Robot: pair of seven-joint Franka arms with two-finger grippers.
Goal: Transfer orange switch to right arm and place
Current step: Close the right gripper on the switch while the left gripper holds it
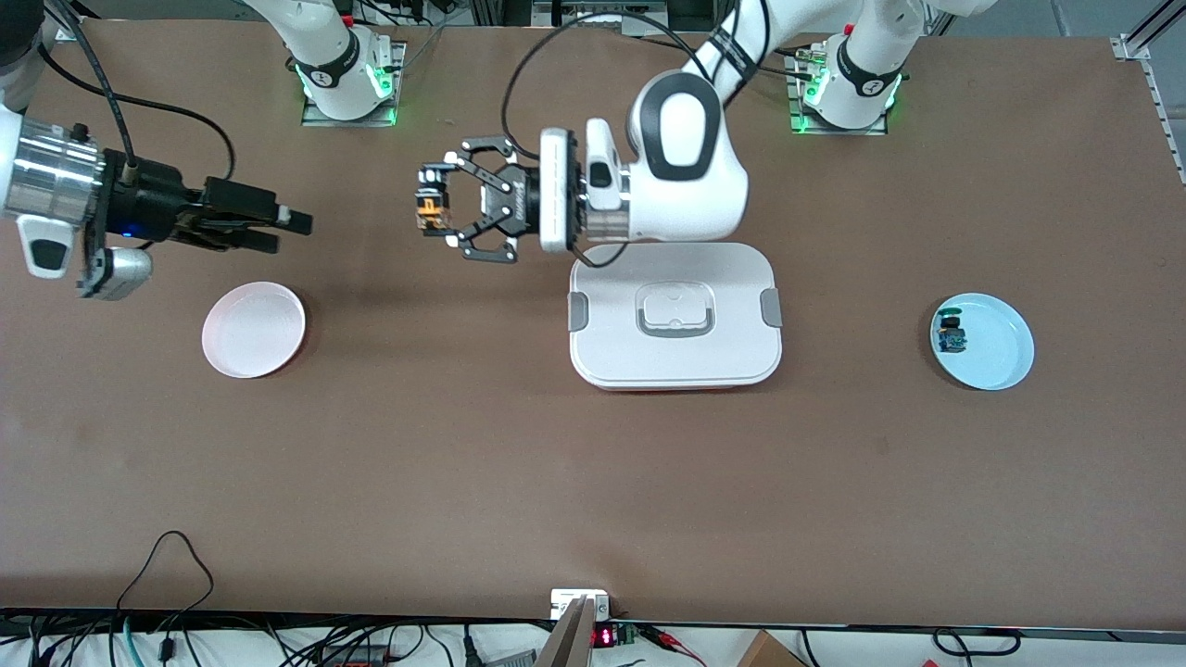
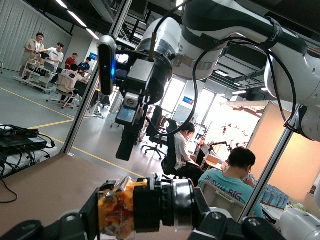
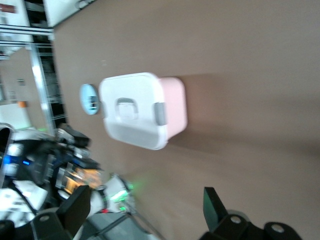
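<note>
- Clamped in the left arm's wide open-linkage black gripper [image 1: 443,215]: the tiny black blocky orange switch [image 1: 428,211], held up over bare brown tabletop [image 1: 593,482] between the two arms' ends.
- Turned sideways, fingers aimed toward the right arm's end, likely to offer the switch's free side for the handover.
- Seen from the left wrist view, orange face of the switch [image 2: 116,212] poking out past the pads, so room to grab looks available.
- Over the table at its own end, level with the switch: the right arm's slim straight black gripper [image 1: 283,230], pointing at it, well apart.
- Right fingers spread in the right wrist view [image 3: 145,210], ready to receive.
- Waiting near the right gripper: a round pale pink plate [image 1: 254,329], the probable drop spot.
- Untouched: white lidded box with grey latches [image 1: 675,315]; round light blue plate [image 1: 996,352] with a similar black component with blue and green parts [image 1: 950,335].
</note>
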